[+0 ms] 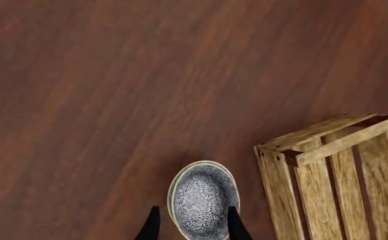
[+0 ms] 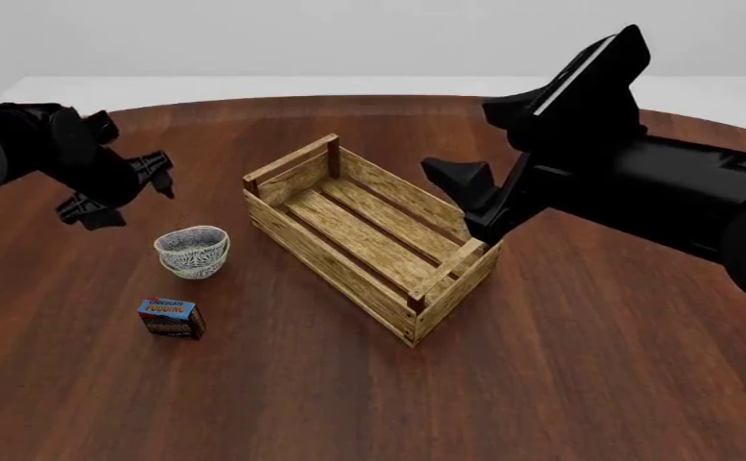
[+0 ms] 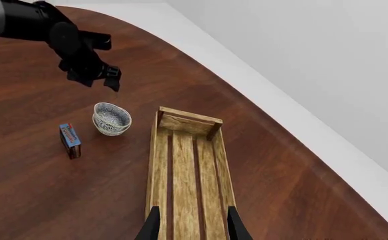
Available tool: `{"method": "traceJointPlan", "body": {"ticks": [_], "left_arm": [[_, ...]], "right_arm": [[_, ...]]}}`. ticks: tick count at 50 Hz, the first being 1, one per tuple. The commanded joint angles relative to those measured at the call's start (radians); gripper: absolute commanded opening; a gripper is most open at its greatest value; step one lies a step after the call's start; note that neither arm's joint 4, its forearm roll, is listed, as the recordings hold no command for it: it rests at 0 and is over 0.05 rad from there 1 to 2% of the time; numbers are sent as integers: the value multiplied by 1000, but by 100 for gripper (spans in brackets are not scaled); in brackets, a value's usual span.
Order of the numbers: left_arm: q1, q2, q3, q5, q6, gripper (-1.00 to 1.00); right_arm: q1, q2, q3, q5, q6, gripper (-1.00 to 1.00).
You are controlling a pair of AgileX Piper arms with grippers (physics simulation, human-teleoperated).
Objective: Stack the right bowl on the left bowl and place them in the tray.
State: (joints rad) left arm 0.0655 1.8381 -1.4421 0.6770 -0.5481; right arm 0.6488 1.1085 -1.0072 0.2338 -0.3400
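The two speckled bowls stand nested on the table as one stack (image 2: pixel 193 252), left of the tray; by looks I cannot tell the right bowl from the left bowl. The stack also shows in the wrist views (image 1: pixel 203 197) (image 3: pixel 112 118). My left gripper (image 2: pixel 127 192) hangs open above and behind-left of the stack, apart from it; in its wrist view the left gripper (image 1: pixel 194 227) frames the stack with nothing held. The wooden slatted tray (image 2: pixel 347 279) (image 1: pixel 300 145) (image 3: pixel 155 165) has nothing in it. My right gripper (image 2: pixel 469 197) (image 3: pixel 194 226) hovers open over the tray's far right part.
A small blue-topped brown box (image 2: pixel 172 319) (image 3: pixel 70 139) lies just in front of the bowl stack. The dark wooden table ends at a curved far edge (image 3: pixel 200 55).
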Motion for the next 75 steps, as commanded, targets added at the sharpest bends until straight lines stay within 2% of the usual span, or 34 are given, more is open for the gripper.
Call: {"method": "traceJointPlan", "body": {"ticks": [1, 75], "left_arm": [[-29, -7, 40, -16, -28, 100], [-21, 126, 105, -100, 17, 100]], "right_arm": [[2, 1, 1, -2, -2, 100], [-3, -4, 1, 0, -5, 100]]}}
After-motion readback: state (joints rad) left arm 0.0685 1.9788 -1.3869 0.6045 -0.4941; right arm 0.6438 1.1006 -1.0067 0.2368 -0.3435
